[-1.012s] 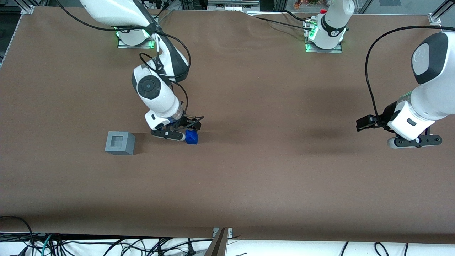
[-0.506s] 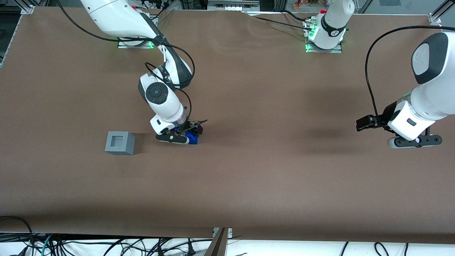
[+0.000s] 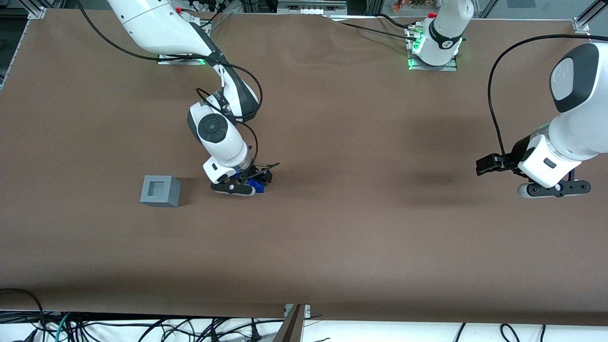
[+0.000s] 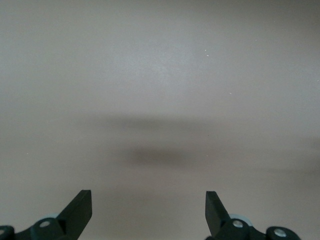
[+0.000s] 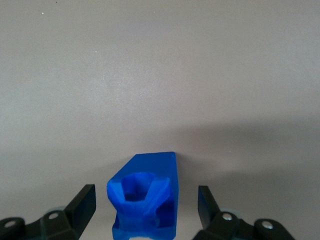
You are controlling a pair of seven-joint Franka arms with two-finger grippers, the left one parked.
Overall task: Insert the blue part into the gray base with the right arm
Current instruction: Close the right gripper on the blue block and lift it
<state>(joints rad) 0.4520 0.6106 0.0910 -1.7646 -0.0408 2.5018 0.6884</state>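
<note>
Stage: pick-up just beginning. Gripper (image 5: pixel 146 210) is straddling the blue part (image 5: pixel 145 200) on the table, fingers (image 5: pixel 82 202) wide, not gripping (gaps showing). Base (image 3: pixel 160 191) is sitting nearby, recess empty; lifting, carrying, inserting remaining.

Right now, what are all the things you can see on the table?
blue part: one, deep blue, on the table between the open fingers of the gripper, not yet gripped.
gray base: one, light gray with a square recess on top, on the table beside the blue part, toward the working arm's end; nothing sits in the recess.
table: one, covered in brown.
cables: several, black, below the table edge nearest the front camera.
right arm: one, white with black joints, reaching down to the blue part.
gripper: one, black, low over the table, a finger on each side of the blue part.
</note>
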